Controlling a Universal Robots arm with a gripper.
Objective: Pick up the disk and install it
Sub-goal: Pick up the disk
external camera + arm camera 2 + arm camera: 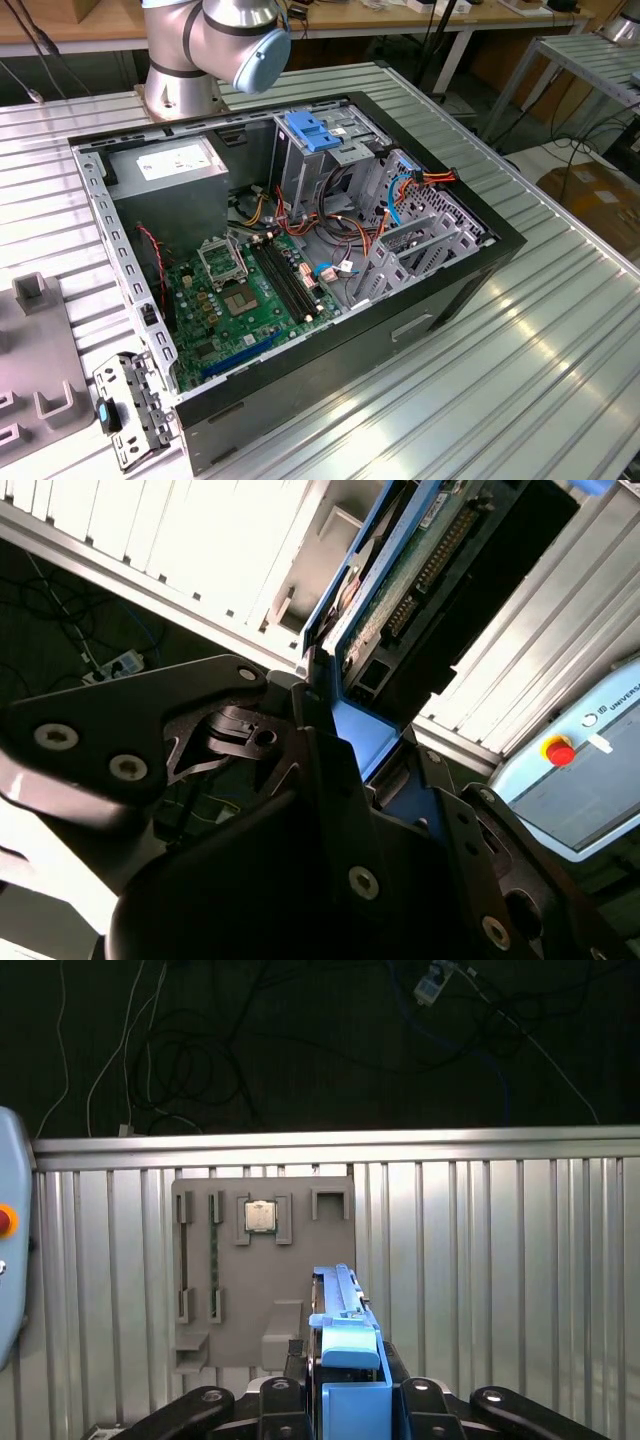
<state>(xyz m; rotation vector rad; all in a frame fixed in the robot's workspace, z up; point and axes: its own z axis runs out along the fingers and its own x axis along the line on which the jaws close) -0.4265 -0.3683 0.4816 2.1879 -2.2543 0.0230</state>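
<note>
Between the gripper (345, 1385) fingers (305, 720): the disk (345, 1335), held edge-on, blue rail facing out in the first wrist view. Gripper is clamping it across both flat sides. Green circuit-board face is showing in the second wrist view.

Beyond the fingertips: grey fixture plate (260, 1290) is lying on the ribbed metal table (500, 1260), carrying a small square chip (262, 1216) in one pocket. Disk is prob. hanging clear of the plate, not touching.

Away from the gripper: open computer case (440, 290) is sitting on the same table, drive cage (330, 165) inside w/ light-blue latch plate (315, 130) on top.

Progress (est.): pick-up is looking done, disk riding in the grasp off the plate. Install is looking undone, since the disk is hanging over the plate area, not at the case.

Hidden / unclear:
- Disk label side is facing away.
- Disk's far end is running out of frame in the second wrist view.
- Finger bodies are masking the pad contact.
- Cage interior is sitting in shadow.
- Gap btw gripper & case can't be judged.
</note>
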